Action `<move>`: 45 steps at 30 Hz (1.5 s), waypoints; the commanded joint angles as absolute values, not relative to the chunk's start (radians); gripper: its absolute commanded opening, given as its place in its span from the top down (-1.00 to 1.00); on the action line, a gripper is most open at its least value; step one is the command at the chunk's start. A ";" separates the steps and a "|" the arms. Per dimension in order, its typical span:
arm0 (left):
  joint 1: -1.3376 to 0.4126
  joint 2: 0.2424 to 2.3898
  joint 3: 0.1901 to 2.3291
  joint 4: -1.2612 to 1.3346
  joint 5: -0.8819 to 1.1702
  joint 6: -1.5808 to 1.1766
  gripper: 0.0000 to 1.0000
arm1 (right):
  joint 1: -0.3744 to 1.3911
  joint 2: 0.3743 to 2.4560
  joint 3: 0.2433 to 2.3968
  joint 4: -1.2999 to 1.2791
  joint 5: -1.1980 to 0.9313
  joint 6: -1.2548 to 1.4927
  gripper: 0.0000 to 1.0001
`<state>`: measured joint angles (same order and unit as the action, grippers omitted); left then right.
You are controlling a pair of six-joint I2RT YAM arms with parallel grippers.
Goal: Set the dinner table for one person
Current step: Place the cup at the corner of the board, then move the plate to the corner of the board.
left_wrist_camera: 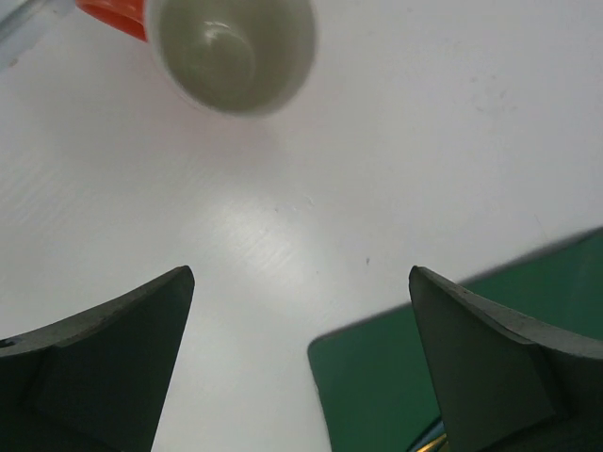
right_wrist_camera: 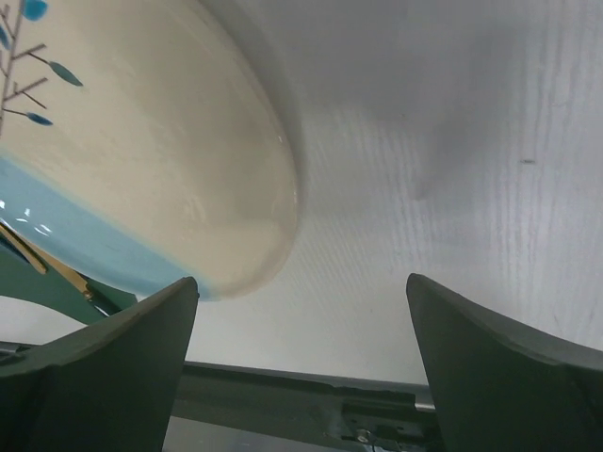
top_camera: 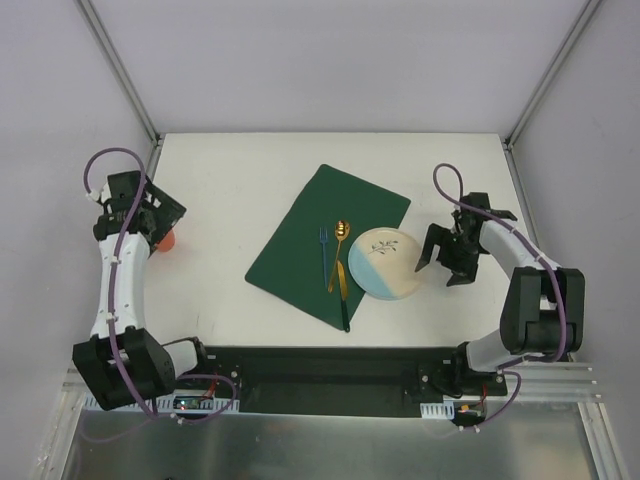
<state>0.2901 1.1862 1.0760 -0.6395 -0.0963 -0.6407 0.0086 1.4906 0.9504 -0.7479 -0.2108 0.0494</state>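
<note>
The white dinner table (top_camera: 230,180) holds a dark green placemat (top_camera: 300,240). On the mat lie a blue fork (top_camera: 323,250), a gold spoon (top_camera: 338,255) and a knife (top_camera: 343,300). A cream and light-blue plate (top_camera: 385,263) sits at the mat's right edge, half off it; it also shows in the right wrist view (right_wrist_camera: 132,160). An orange cup with a cream inside (left_wrist_camera: 231,52) stands at the far left, under my left arm (top_camera: 166,240). My left gripper (left_wrist_camera: 301,282) is open and empty, just short of the cup. My right gripper (top_camera: 443,262) is open and empty right of the plate.
A black rail (top_camera: 330,365) runs along the table's near edge between the arm bases. Grey walls with metal corner posts (top_camera: 120,70) enclose the table on three sides. The mat's corner shows in the left wrist view (left_wrist_camera: 452,358).
</note>
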 commanded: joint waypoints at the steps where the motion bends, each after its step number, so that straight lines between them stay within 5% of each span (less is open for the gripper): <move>1: 0.171 1.100 1.054 -0.678 -0.068 -0.706 -0.99 | 0.003 1.534 0.942 -0.640 -0.331 0.089 -0.93; 17: -0.193 0.985 1.035 -0.790 0.043 -0.775 -0.99 | -0.018 1.626 0.848 -0.427 -0.374 0.169 -0.95; 22: -0.238 0.989 1.058 -0.830 0.040 -0.773 -0.99 | -0.021 1.644 0.868 -0.399 -0.362 0.186 -0.36; 26: -0.247 1.023 1.117 -0.845 0.040 -0.744 -0.99 | -0.023 1.666 0.891 -0.391 -0.350 0.192 0.50; 29: -0.247 1.058 1.152 -0.847 0.040 -0.726 -0.99 | -0.023 1.680 0.908 -0.393 -0.345 0.189 0.97; 45: -0.249 1.158 1.198 -0.833 0.052 -0.664 -0.99 | -0.058 1.637 1.090 -0.468 -0.287 0.210 0.98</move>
<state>-0.2371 1.1454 1.1587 -0.8291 0.0280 -0.6956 -0.0231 1.6470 0.9543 -0.4637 -0.3370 0.1772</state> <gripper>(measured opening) 0.993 0.037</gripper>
